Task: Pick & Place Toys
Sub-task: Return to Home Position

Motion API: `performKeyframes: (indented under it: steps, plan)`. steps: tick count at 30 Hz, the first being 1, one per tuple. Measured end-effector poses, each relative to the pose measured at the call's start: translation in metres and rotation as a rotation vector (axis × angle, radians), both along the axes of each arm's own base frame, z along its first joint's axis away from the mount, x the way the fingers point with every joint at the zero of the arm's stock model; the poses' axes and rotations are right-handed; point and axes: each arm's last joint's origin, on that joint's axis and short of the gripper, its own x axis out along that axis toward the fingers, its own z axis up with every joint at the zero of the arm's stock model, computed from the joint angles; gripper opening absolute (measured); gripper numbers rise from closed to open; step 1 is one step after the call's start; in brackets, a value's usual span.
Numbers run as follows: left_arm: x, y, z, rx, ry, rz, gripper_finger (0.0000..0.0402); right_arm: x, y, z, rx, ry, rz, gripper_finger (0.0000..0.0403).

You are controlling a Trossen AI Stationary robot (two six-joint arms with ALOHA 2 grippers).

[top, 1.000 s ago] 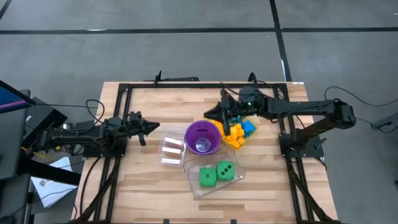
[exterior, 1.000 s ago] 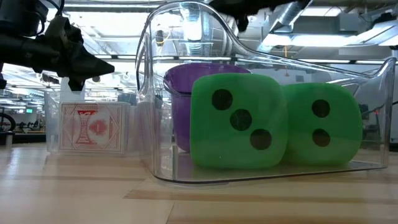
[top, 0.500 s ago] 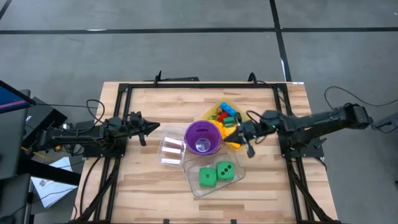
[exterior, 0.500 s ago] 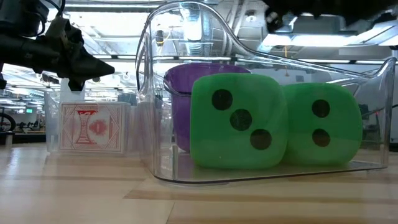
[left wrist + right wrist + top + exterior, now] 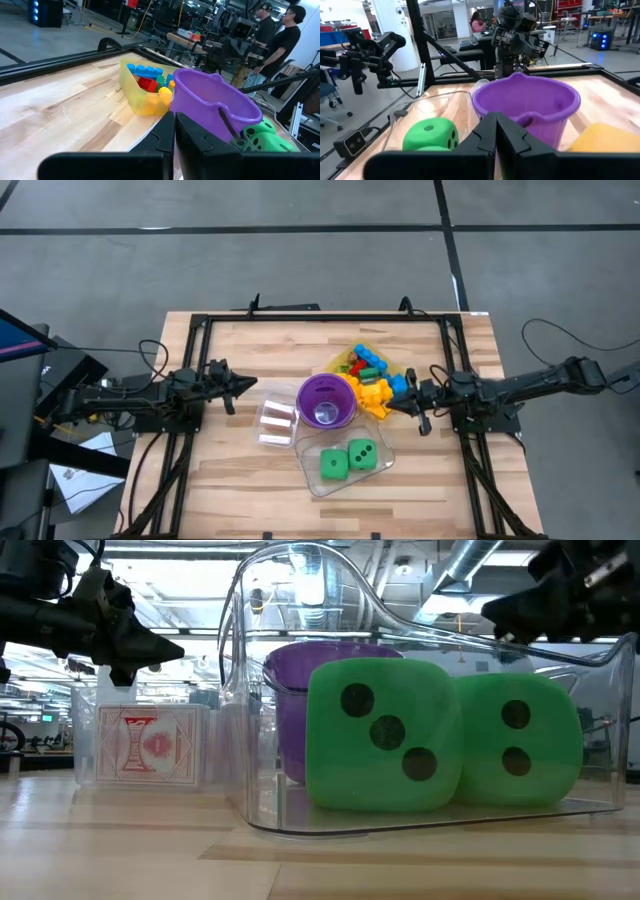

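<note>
Left gripper (image 5: 248, 385) mid-left and right gripper (image 5: 405, 402) mid-right are both pinched shut, empty, I guess since bricks (image 5: 366, 360) fill the yellow tray (image 5: 141, 101).

Small toys (image 5: 370, 375) too small to count from above; low view hides them behind dice (image 5: 385, 735), purple cup (image 5: 290, 690).

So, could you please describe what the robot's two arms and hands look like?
The left arm and right arm are slim, dark and jointed, with thin black cables looping beside them. The left hand and right hand each end in two dark, tapered fingers.
</note>
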Motion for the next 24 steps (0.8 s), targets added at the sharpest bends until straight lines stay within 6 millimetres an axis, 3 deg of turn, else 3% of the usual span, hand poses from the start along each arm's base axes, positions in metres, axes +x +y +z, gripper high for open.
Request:
performKeyframes:
  steps: [9, 19, 24]
  plan:
    - [0.0, 0.0, 0.0, 0.0, 0.0, -0.001, 0.0008, -0.021, -0.004, -0.019, -0.008, 0.004, -0.022, 0.0]
    - [0.0, 0.0, 0.0, 0.0, 0.0, -0.001, 0.0008, -0.045, -0.01, -0.022, -0.12, 0.025, -0.064, 0.0]
    - [0.0, 0.0, 0.0, 0.0, 0.0, 0.001, 0.0008, -0.052, -0.011, -0.016, -0.158, -0.056, -0.099, 0.0]
